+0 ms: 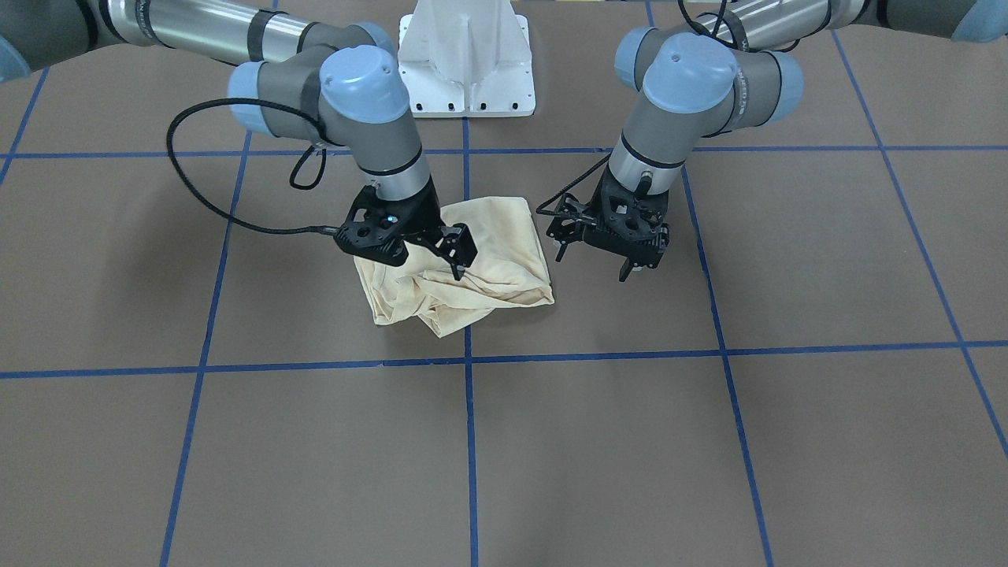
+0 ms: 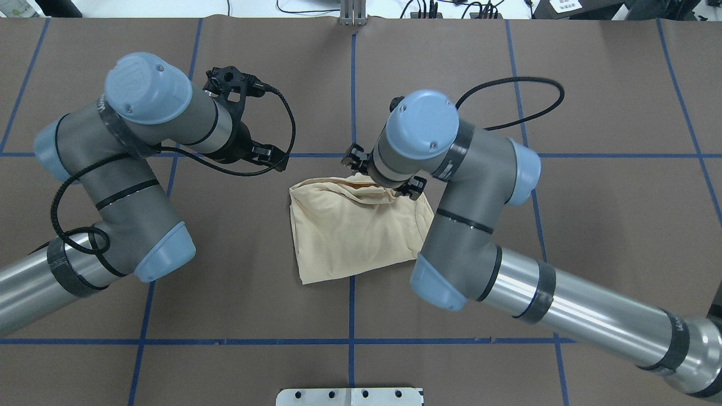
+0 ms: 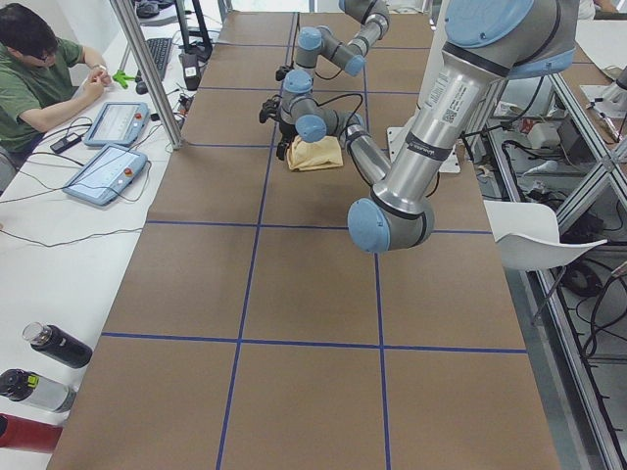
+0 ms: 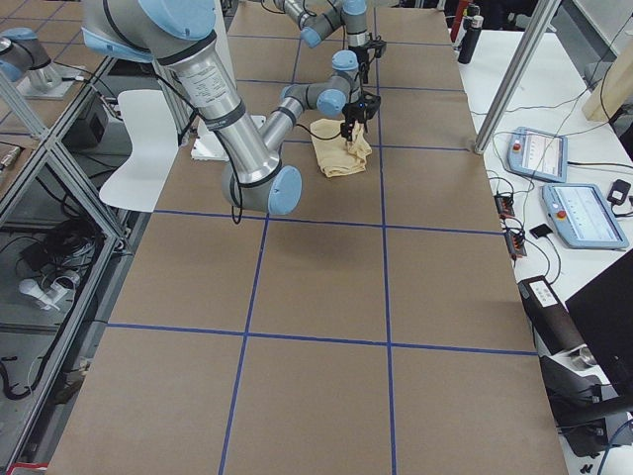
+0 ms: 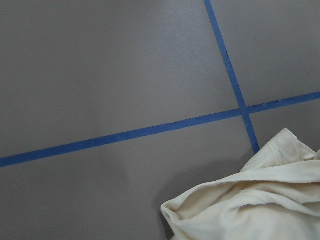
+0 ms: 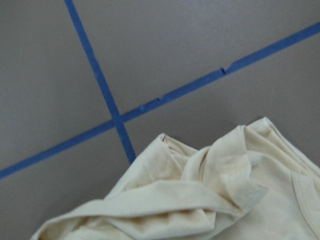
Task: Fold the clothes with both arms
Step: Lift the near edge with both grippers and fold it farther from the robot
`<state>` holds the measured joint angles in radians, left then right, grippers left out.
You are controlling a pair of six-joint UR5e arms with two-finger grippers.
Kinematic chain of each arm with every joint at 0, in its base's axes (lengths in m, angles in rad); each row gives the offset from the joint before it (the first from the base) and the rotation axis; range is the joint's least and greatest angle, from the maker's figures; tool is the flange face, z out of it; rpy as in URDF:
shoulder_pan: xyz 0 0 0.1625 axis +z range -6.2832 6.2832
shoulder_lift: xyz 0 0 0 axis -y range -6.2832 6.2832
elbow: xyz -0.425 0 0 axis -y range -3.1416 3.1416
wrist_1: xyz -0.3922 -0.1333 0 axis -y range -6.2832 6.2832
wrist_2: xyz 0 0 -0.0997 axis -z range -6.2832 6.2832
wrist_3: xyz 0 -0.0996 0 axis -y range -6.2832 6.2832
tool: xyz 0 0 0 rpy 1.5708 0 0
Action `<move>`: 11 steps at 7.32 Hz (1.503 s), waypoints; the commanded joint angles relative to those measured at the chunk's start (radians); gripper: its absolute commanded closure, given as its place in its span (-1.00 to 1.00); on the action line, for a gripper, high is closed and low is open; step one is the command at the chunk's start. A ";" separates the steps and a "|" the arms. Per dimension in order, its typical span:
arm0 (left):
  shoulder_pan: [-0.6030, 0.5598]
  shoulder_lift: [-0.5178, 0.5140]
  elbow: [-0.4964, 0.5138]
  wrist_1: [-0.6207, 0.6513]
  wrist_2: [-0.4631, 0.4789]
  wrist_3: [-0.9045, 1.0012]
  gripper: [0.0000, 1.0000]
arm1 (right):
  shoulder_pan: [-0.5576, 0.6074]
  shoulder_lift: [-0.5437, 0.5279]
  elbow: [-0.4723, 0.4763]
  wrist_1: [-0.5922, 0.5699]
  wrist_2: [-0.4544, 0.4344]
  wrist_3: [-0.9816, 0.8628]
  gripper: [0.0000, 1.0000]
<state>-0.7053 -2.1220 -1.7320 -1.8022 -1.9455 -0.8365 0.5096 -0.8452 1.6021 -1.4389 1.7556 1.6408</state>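
The cream-yellow T-shirt [image 1: 496,236] lies folded into a rough square near the table's middle, bunched and wrinkled along its far edge. It also shows overhead [image 2: 355,231] and in both wrist views [image 5: 260,205] [image 6: 200,200]. No print shows. My right gripper [image 1: 457,270] points down onto the bunched edge. Creases run under its tip, and it looks open over the fabric. Overhead, its own wrist hides it. My left gripper [image 1: 624,272] hangs low over bare table just beside the shirt, apart from it. It looks open and empty.
The white base pedestal [image 1: 466,63] stands behind the shirt on the robot's side. Blue tape lines [image 1: 470,441] cross the brown table. An operator [image 3: 39,78], tablets [image 3: 103,171] and bottles [image 3: 54,345] are on the side desk beyond the table's far edge.
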 commanded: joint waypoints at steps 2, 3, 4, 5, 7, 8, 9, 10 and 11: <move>-0.005 0.002 0.000 0.000 -0.007 0.010 -1.00 | -0.126 0.034 -0.013 -0.152 -0.157 -0.210 -1.00; -0.005 0.002 0.000 0.000 -0.007 0.010 -1.00 | -0.126 0.040 -0.037 -0.147 -0.194 -0.273 -1.00; -0.006 0.002 0.000 0.000 -0.007 0.008 -1.00 | -0.123 0.040 -0.053 -0.143 -0.238 -0.318 -1.00; -0.011 0.001 -0.001 0.000 -0.009 0.008 -1.00 | -0.097 0.040 -0.056 -0.138 -0.258 -0.353 -1.00; -0.011 0.001 -0.006 0.001 -0.009 0.005 -1.00 | -0.034 0.102 -0.251 0.034 -0.260 -0.386 -1.00; -0.013 0.002 -0.015 0.003 -0.009 0.002 -1.00 | 0.011 0.156 -0.346 0.087 -0.258 -0.415 -1.00; -0.013 0.002 -0.018 0.003 -0.015 0.000 -1.00 | 0.054 0.164 -0.355 0.094 -0.254 -0.450 -1.00; -0.016 0.002 -0.020 0.004 -0.038 0.000 -1.00 | 0.085 0.167 -0.355 0.101 -0.249 -0.455 -1.00; -0.016 0.004 -0.020 0.004 -0.039 0.000 -1.00 | 0.113 0.185 -0.355 0.112 -0.236 -0.458 -1.00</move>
<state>-0.7198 -2.1196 -1.7504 -1.7985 -1.9750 -0.8356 0.5823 -0.6791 1.2547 -1.3429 1.5073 1.1929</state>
